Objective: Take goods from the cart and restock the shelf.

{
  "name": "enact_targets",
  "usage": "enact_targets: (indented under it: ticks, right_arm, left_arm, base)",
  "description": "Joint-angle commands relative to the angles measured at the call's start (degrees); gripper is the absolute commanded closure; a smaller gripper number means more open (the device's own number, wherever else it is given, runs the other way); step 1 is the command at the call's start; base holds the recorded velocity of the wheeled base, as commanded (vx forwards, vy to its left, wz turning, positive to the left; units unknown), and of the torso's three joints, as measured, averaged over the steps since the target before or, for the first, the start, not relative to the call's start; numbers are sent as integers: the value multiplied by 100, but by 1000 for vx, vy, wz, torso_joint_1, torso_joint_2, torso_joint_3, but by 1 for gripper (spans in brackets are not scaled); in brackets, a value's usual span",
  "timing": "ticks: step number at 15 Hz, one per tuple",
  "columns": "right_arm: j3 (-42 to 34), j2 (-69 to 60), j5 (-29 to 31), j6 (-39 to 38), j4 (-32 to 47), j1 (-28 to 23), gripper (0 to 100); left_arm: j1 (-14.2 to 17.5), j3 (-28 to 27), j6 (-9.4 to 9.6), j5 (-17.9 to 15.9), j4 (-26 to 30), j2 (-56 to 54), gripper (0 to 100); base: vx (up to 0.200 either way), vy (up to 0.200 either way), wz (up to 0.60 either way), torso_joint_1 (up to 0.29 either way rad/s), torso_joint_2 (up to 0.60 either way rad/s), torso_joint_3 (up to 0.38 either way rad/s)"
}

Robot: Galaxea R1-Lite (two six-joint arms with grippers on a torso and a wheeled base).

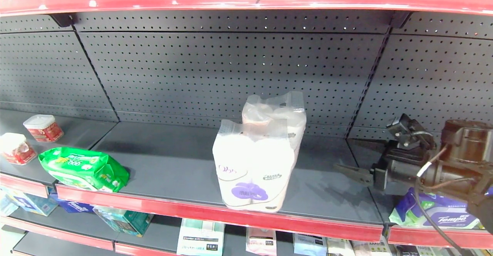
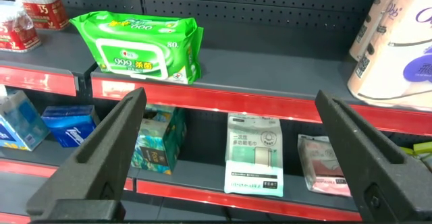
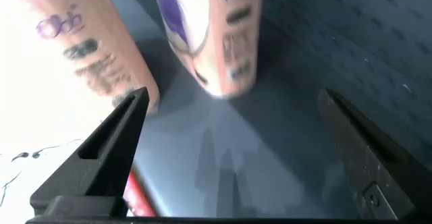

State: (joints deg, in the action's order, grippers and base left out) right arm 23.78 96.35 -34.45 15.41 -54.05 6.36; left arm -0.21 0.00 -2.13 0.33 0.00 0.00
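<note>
Dark grey perforated back panel [image 1: 231, 67] behind a grey metal shelf [image 1: 173, 163] with a glossy red front strip [image 1: 215, 209]. At far left on the shelf, a small red tub with a white lid [image 1: 15, 148] near the front, and a second red tub [image 1: 43, 128] further back, apart from it. Just right of them, a bright green soft pack of wet wipes [image 1: 83, 169] lying flat at the front edge. From the left wrist, left gripper [image 2: 229, 156] out in front of the shelf, black fingers spread wide with nothing between, facing boxed and bagged tissue goods [image 2: 253, 153] on the lower shelf. Near the middle, two clear-wrapped packs of white toilet rolls: the front pack [image 1: 252, 167], with purple print, upright at the red strip; the rear pack [image 1: 275, 113] upright close behind it. Further right, right gripper [image 1: 348, 172] low over bare shelf, near the rolls but clear of them, pointing towards them; in the right wrist view, black fingers wide apart and holding nothing. At far right, under that arm, a white and purple soft tissue pack [image 1: 435, 213] at the front edge.
</note>
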Motion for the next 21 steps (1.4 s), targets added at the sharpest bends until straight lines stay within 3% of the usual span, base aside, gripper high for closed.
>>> enact_targets:
  ticks: [1,5,7,10,11,12,15,18,21]
  right_arm:
    - [-445,-1374,430,-20,686,-100,0]
    - [-999,-2718,1274,-258,897,23,0]
    - [-1658,-3606,1749,-266,897,5,0]
    - [-2255,-4511,2021,-310,923,-21,0]
    - [-2361,-5083,2171,-310,1274,-30,0]
    - [-2352,-5795,2373,-310,2145,-241,0]
    - [-2370,-7051,2373,-363,3472,-786,0]
    - [-2352,-9275,2417,-407,5115,-865,0]
    - [-2299,-9249,2988,-794,5203,-847,0]
  left_arm:
    - [3,0,-6,2,0,0,0]
    - [3,0,-6,2,0,0,0]
    - [3,0,-6,2,0,0,0]
    - [-6,0,-6,2,0,0,0]
    - [3,0,-6,2,0,0,0]
    - [-6,0,-6,2,0,0,0]
    - [3,0,2,2,0,0,0]
    - [3,0,-6,2,0,0,0]
    - [3,0,2,2,0,0,0]
  base:
    - [0,0,0,0,0,0]
    - [0,0,0,0,0,0]
    - [0,0,0,0,0,0]
    - [0,0,0,0,0,0]
    - [0,0,0,0,0,0]
    - [0,0,0,0,0,0]
    - [0,0,0,0,0,0]
    - [0,0,0,0,0,0]
    - [0,0,0,0,0,0]
